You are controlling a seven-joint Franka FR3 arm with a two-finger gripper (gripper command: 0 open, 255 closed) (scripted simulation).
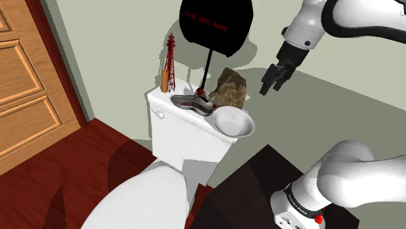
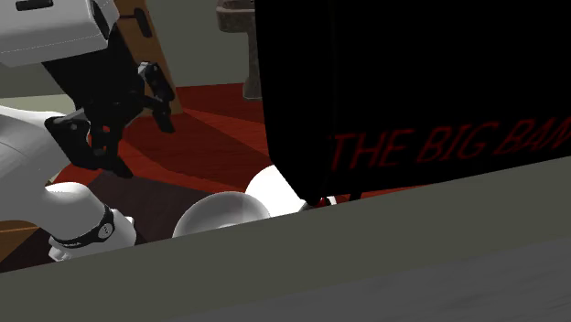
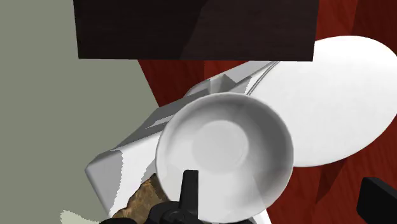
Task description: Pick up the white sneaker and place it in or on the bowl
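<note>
The sneaker (image 1: 194, 103), grey-white with red trim, lies on the white toilet tank lid (image 1: 159, 99). A white bowl (image 1: 234, 121) stands at the lid's end nearer the arm, just beside the shoe. My black gripper (image 1: 268, 88) hangs open in the air above and to the shoulder view's right of the bowl, holding nothing. In the wrist view the bowl (image 3: 222, 153) sits below the gripper (image 3: 283, 197), whose fingers (image 3: 189, 188) stand far apart. The second exterior view has the gripper (image 2: 137, 119) at upper left and the bowl (image 2: 215, 215) low in the middle.
A brown rock-like lump (image 1: 229, 90) sits behind the bowl. A black round sign (image 1: 216, 25) on a thin stand, a red tower model (image 1: 170, 57) and an orange cylinder (image 1: 164, 80) also crowd the tank. The toilet seat (image 1: 140, 195) lies below; a wooden door (image 1: 26, 84) stands left.
</note>
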